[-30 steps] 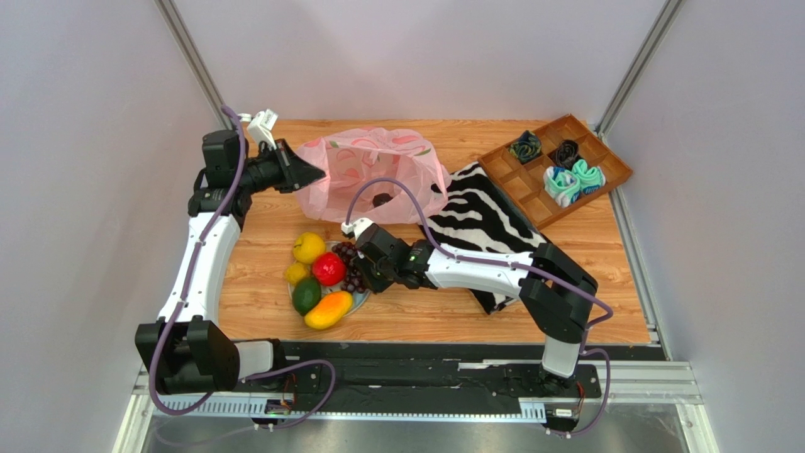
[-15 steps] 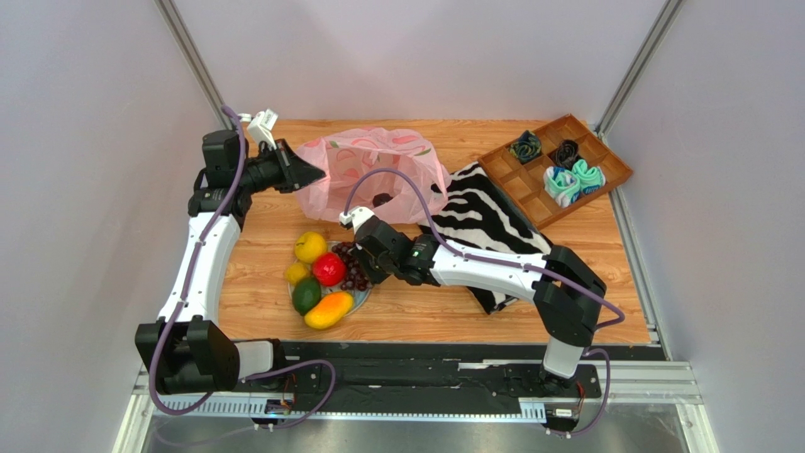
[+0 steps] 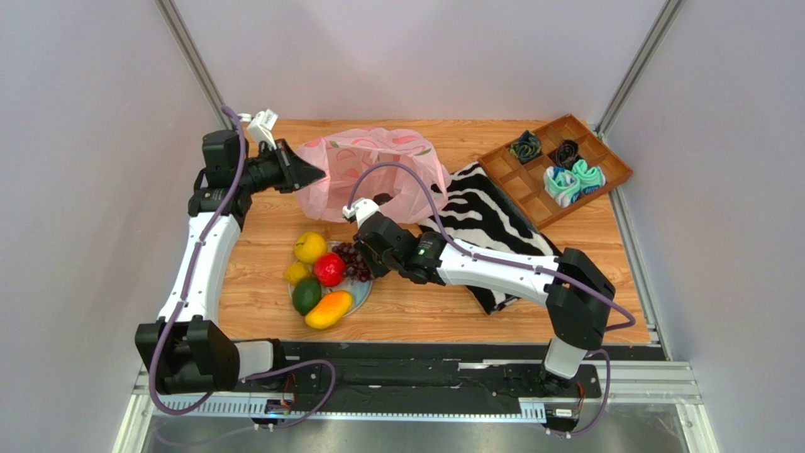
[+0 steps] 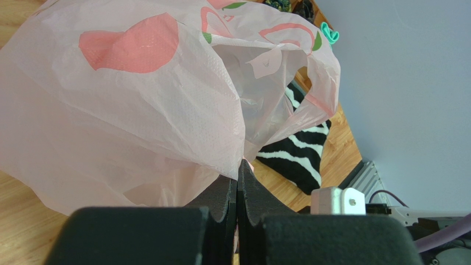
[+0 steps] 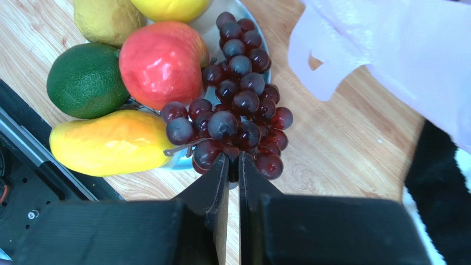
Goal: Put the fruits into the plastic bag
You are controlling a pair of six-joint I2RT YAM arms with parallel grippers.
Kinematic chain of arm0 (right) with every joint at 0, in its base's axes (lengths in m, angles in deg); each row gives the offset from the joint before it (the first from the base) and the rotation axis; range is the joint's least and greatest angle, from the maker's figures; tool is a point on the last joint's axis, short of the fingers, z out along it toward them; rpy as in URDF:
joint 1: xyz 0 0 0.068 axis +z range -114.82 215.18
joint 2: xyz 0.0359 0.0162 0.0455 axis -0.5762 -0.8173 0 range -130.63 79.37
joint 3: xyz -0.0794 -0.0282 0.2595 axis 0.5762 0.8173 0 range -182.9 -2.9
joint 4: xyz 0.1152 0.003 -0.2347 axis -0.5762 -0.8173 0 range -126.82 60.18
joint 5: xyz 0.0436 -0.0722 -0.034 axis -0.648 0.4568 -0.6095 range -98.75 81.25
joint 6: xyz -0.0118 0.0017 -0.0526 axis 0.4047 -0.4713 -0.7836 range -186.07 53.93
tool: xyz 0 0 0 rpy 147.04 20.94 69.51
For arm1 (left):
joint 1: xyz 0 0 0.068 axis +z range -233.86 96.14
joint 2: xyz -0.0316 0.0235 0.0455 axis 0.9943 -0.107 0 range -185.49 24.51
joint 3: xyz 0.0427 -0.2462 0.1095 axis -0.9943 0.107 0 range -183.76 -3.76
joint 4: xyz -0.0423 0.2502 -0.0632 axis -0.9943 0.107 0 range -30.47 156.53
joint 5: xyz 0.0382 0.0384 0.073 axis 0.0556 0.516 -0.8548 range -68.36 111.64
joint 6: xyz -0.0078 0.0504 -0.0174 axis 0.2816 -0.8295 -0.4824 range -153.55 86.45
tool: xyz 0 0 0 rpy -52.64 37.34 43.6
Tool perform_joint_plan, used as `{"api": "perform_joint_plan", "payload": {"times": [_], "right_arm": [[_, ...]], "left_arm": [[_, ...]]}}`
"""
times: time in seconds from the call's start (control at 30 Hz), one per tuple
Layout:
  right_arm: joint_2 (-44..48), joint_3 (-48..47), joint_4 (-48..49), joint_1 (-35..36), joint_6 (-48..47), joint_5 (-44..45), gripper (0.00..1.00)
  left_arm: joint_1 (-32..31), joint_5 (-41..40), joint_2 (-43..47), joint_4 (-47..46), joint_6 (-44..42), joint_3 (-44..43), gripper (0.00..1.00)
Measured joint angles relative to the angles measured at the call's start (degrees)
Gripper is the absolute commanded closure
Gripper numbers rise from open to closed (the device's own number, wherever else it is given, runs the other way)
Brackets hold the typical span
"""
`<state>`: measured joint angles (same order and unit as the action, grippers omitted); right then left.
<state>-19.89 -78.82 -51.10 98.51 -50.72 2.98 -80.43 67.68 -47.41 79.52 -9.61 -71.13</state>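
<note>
The left gripper [image 4: 237,172] has its jaws pressed together on a fold of the bag [image 4: 138,110], whose mouth gapes open. On the tabletop [image 3: 255,283] in front of the bag, two lemons [image 3: 308,247], a red fruit [image 3: 329,269], a green fruit [image 3: 306,295] and a mango [image 3: 328,310] lie on a plate [image 5: 207,25]. The right gripper [image 5: 230,163] has its jaws nearly together, clamped on the near end of the grapes [image 5: 237,105], at the plate's right edge, near the bag.

Bright, even light, soft shadows, all three views sharp
</note>
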Motion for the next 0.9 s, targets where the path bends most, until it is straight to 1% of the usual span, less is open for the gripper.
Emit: {"api": "perform_joint_plan", "payload": {"times": [0.9], "right_arm": [[6.2, 0.1, -1.6, 0.0, -2.4, 8.8, 1.00]], "left_arm": [[0.0, 0.0, 0.0, 0.0, 0.0, 0.0, 1.00]]}}
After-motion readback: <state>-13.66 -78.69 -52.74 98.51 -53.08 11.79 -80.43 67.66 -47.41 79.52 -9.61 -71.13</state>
